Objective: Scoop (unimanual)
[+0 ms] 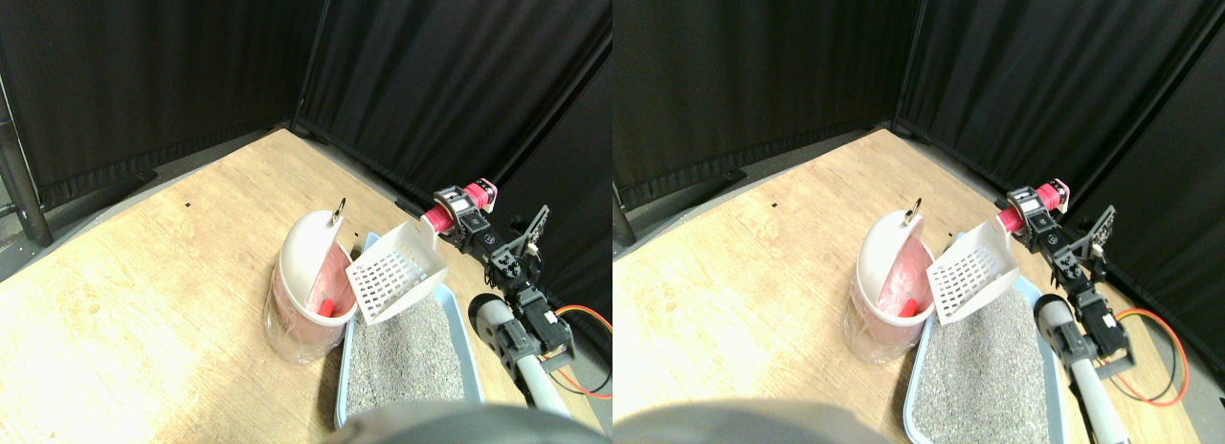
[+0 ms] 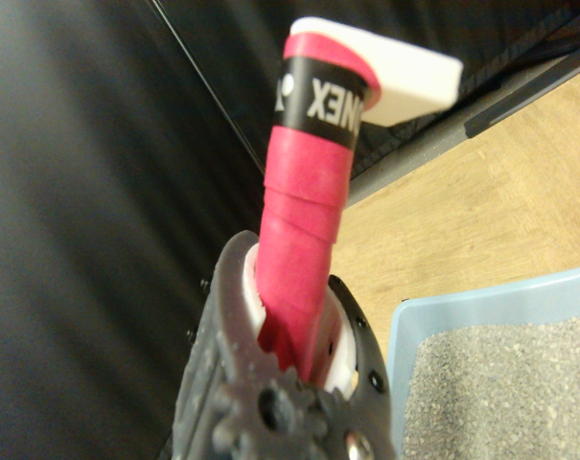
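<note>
A white slotted scoop (image 1: 397, 272) with a pink wrapped handle (image 1: 440, 219) hangs tilted in the air, between the bin and the litter tray. Its mouth leans toward the bin's opening. My right gripper (image 1: 461, 212) is shut on the handle's middle. In the wrist view the pink handle (image 2: 304, 211) runs out from between the jaws, which clamp it. The white bin (image 1: 306, 291) has a pink liner and a domed lid, and a small red piece (image 1: 327, 305) lies inside. The light blue tray (image 1: 469, 334) holds grey litter (image 1: 402, 353).
Black curtains close off the back and the right side, just behind my arm. An orange cable (image 1: 589, 320) loops on the floor to the right of the tray. A dark pole (image 1: 24, 190) stands at the far left. The wooden floor (image 1: 144, 272) stretches left of the bin.
</note>
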You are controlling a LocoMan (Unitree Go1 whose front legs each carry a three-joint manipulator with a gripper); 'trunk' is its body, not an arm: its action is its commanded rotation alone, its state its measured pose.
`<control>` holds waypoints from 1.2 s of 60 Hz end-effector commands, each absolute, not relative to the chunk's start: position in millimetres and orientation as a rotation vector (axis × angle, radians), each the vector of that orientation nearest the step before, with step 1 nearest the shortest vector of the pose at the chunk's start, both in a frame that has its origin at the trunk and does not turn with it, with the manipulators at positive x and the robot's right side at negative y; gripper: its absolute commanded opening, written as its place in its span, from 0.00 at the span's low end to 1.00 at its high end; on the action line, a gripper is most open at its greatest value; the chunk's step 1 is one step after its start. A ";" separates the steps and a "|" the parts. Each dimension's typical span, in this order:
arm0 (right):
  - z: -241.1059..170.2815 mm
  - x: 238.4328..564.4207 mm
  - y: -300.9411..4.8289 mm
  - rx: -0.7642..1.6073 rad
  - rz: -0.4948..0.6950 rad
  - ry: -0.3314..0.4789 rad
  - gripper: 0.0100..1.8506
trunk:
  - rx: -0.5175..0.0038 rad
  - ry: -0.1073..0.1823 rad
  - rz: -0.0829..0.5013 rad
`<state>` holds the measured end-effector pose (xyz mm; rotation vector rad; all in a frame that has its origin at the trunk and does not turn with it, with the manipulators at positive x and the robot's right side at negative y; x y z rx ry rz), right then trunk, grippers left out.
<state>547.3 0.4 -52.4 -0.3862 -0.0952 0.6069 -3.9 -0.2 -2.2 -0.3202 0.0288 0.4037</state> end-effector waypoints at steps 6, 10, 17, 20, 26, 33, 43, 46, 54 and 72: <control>-44.3 550.3 -12.3 -0.306 0.550 -0.118 0.03 | -0.307 0.030 0.449; -44.6 553.0 -20.2 -0.260 0.531 -0.104 0.02 | -0.299 0.033 0.437; -46.7 555.3 -32.4 -0.239 0.512 -0.106 0.02 | -0.288 0.037 0.413; -48.1 556.2 -37.7 -0.224 0.511 -0.112 0.02 | -0.285 0.037 0.406; -52.0 558.5 -50.4 -0.157 0.509 -0.137 0.02 | -0.275 0.041 0.389; -57.7 560.8 -63.4 -0.077 0.515 -0.188 0.02 | -0.266 0.045 0.374; -65.9 561.6 -81.3 0.024 0.486 -0.224 0.02 | -0.254 0.050 0.354; -68.8 561.8 -86.6 0.042 0.478 -0.240 0.02 | -0.250 0.053 0.348; -74.8 557.6 -95.7 0.081 0.439 -0.248 0.02 | -0.245 0.054 0.341; -91.0 551.0 -115.0 0.138 0.441 -0.273 0.02 | -0.234 0.064 0.318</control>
